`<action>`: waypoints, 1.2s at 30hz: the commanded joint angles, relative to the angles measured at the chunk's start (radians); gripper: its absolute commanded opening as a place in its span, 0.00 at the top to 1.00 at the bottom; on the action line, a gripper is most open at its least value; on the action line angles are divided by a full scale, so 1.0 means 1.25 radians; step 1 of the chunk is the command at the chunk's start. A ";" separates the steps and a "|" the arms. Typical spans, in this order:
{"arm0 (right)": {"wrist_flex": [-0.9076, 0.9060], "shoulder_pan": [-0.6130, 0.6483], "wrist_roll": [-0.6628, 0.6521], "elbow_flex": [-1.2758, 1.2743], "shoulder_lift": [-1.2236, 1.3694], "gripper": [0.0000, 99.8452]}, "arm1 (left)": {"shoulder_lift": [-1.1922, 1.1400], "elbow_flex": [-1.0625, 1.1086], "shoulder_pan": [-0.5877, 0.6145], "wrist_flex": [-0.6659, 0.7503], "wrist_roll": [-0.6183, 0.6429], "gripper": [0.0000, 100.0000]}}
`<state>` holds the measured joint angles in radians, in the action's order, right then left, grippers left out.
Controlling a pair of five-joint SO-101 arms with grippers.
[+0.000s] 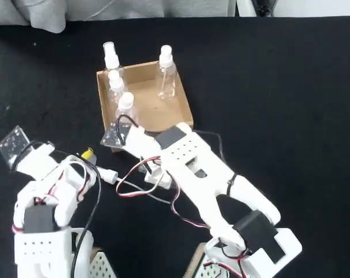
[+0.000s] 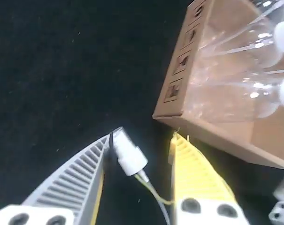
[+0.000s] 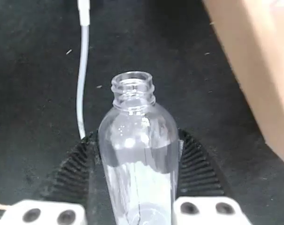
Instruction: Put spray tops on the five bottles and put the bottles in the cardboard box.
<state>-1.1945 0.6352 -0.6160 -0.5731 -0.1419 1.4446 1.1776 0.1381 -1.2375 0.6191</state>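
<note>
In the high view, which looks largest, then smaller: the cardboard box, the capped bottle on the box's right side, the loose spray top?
1. cardboard box
2. capped bottle
3. loose spray top
The differences are plain; no two look alike.

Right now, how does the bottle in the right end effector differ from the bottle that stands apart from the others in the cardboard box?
The held bottle has a bare, open neck; the boxed bottle carries a white spray top. The held bottle is clamped in the right end effector, outside the cardboard box; the boxed bottle stands upright inside it, free. Both are clear plastic.
</note>
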 commanded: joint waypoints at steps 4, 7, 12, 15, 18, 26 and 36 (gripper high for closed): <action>-0.005 -0.022 0.005 0.060 -0.056 0.91 | -0.110 -0.055 -0.010 0.002 0.016 0.81; -0.020 -0.022 0.005 0.063 -0.056 0.91 | -0.135 -0.055 -0.014 0.006 0.016 0.81; -0.043 -0.029 0.006 0.069 -0.098 0.91 | -0.193 -0.055 -0.047 0.027 0.017 0.81; -0.037 -0.055 0.006 0.055 -0.136 0.91 | -0.233 -0.064 -0.050 0.028 0.036 0.81; -0.037 -0.081 0.006 0.051 -0.166 0.91 | -0.279 -0.077 -0.050 0.044 0.064 0.81; -0.036 -0.096 0.056 0.055 -0.192 0.91 | -0.408 -0.083 -0.069 0.091 0.096 0.81; -0.018 -0.096 0.056 0.050 -0.187 0.91 | -0.509 -0.085 -0.110 0.151 0.180 0.81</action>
<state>-1.2359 0.5432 -0.5531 -0.5731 -0.3276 0.8355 1.1408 0.0292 -1.0733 0.8186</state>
